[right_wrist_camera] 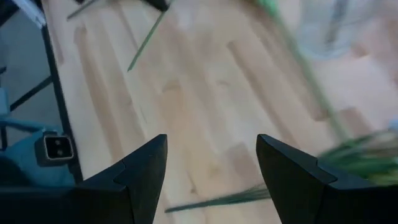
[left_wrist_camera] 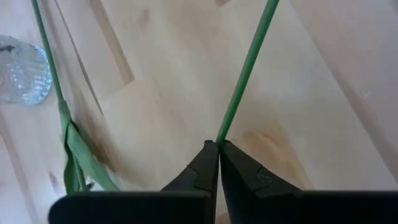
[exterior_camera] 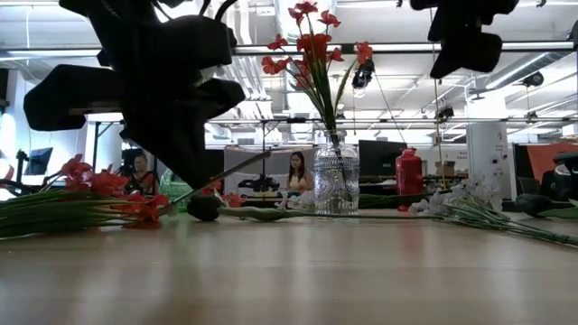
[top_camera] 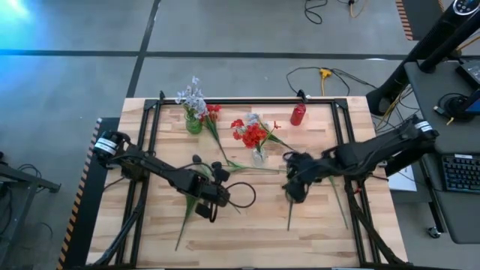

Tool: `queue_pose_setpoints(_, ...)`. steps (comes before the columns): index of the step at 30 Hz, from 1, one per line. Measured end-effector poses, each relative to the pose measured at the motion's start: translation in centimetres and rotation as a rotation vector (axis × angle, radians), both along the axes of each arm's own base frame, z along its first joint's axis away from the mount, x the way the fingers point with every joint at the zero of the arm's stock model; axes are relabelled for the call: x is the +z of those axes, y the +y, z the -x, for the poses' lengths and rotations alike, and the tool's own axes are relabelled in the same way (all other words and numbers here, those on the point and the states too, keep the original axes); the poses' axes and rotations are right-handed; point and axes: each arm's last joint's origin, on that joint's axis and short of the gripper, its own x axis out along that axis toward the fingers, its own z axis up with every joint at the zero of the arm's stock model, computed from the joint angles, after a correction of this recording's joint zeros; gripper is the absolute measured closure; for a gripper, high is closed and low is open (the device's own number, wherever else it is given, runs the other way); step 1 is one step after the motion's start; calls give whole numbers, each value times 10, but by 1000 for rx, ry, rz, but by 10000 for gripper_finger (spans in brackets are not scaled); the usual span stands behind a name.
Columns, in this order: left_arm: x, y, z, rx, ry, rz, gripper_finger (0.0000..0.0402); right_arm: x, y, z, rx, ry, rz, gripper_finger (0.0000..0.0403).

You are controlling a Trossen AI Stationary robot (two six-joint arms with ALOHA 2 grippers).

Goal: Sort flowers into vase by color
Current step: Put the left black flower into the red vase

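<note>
A clear vase (top_camera: pixel 259 156) with red flowers (top_camera: pixel 253 133) stands mid-table. A green vase (top_camera: pixel 193 124) at the far left holds pale lavender flowers (top_camera: pixel 192 96). My left gripper (top_camera: pixel 204 204) is shut on a long green flower stem (top_camera: pixel 184 229) in front of them. Its blossom end is hidden under the gripper. My right gripper (top_camera: pixel 292 186) hangs open over the table to the right of the clear vase, with bare wood between its fingers (right_wrist_camera: pixel 146 168). A dark blossom (exterior_camera: pixel 206 208) lies on the table. My left gripper pinches the thin green stem (left_wrist_camera: pixel 221 134) between its two fingers, at their very ends. The fingers slant down from the table's left side and lie across the stem. From the hold the stem runs toward the near edge. In the low view part of the stem (exterior_camera: pixel 237 170) slants up clear of the table.
A red bottle (top_camera: pixel 298 114) stands at the far right. A red flower (top_camera: pixel 213 112) lies by the green vase, its stem running toward the clear vase. More loose stems (top_camera: pixel 289 217) lie on the right. A leafy stem (left_wrist_camera: pixel 68 143) lies near my left gripper. Black rails (top_camera: pixel 150 127) frame the table.
</note>
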Motion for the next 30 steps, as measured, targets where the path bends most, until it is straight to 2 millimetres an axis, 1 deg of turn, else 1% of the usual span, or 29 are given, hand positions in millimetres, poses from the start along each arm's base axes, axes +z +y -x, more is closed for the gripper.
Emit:
queue_pose_setpoints(6, 4, -4, -4, 2, -47, 22, 401, -21, 15, -30, 49, -24, -75, 165)
queue_pose_setpoints(11, 18, -8, -12, 5, -94, 43, 401, -33, 24, -52, 64, -44, -114, 165)
queue_pose_setpoints(14, 25, -11, -15, -12, -110, 42, 401, -36, 28, -65, 75, -34, -100, 165)
queue_pose_setpoints(19, 34, -14, -19, -22, -135, 49, 401, -35, 37, -91, 98, -40, -83, 165)
queue_pose_setpoints(25, 35, -17, -18, -30, -131, 49, 401, -31, 42, -116, 177, -38, -82, 165)
queue_pose_setpoints(28, 31, -21, -11, -46, -71, 27, 401, -38, 44, -124, 221, -32, -31, 165)
queue_pose_setpoints(30, 30, -24, -6, -57, -44, 18, 402, -44, 44, -129, 224, -29, 33, 165)
